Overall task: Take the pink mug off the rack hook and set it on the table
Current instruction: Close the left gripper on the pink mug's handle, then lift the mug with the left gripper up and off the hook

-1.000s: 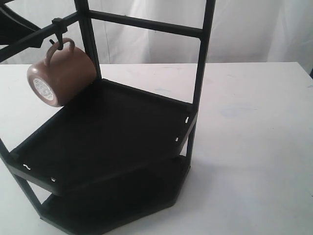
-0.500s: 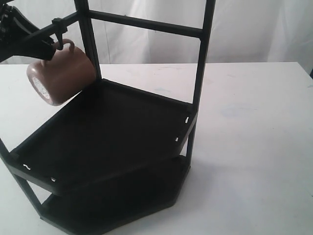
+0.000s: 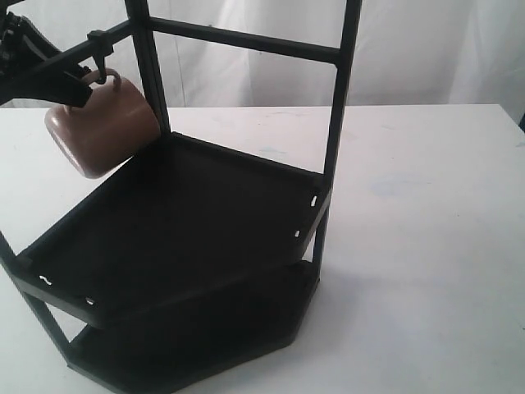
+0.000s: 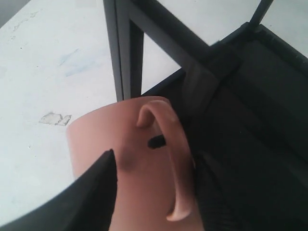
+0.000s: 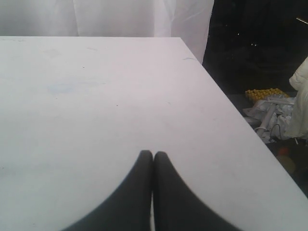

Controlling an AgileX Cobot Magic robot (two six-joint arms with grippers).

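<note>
The pink mug [image 3: 107,131] hangs by its handle from the rack hook [image 3: 99,64] at the rack's upper left, tilted with its base toward the left. My left gripper [image 3: 75,84] reaches in from the upper left and stands open around the mug's top. In the left wrist view the mug [image 4: 134,159] fills the space between the two dark fingers [image 4: 96,192], and the hook tip [image 4: 155,142] pokes through beside the handle. My right gripper [image 5: 153,155] is shut and empty, low over the white table [image 5: 96,96]; the exterior view does not show it.
The black rack [image 3: 205,222] has two tray shelves under the mug and upright posts [image 3: 336,123] behind. The white table [image 3: 426,205] extends to the right of it. The table's edge [image 5: 226,101] and floor clutter show in the right wrist view.
My left gripper has come in from the upper left and closed in around the mug's handle side. The mug has turned, so the white label on its base no longer shows.
</note>
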